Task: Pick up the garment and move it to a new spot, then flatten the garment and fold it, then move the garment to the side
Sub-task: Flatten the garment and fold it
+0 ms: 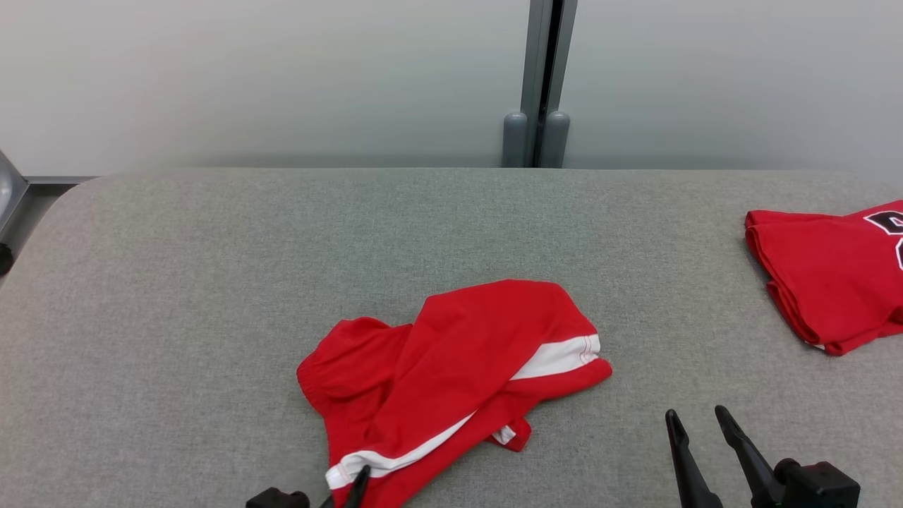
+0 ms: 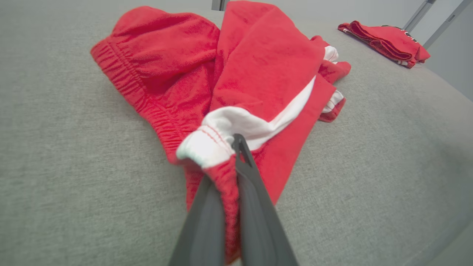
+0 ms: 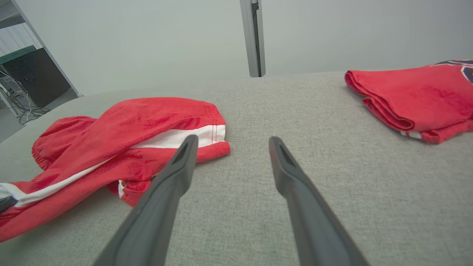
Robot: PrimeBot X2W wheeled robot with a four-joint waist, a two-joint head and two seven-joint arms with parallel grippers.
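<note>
Garment (image 1: 451, 367): red shorts with a white side stripe, lying crumpled on the grey table (image 1: 211, 282), about midway across it and towards its near edge.
Garment shape: bunched and partly folded over itself, with the gathered waistband on the left and a striped leg end on the right.
Left gripper (image 2: 231, 162): at the garment's near end, fingers together and clamped on the edge where the white stripe ends; red cloth is pinched between them.
Right gripper (image 1: 698, 420): to the right of the garment near the table's near edge, fingers spread apart with nothing between them and bare table beneath.
Folded red garment (image 1: 825, 275): at the table's far right, with a black-and-white print, well apart from the shorts.
Backdrop: a pale wall with a grey upright post (image 1: 543, 77) behind the table's far edge.
</note>
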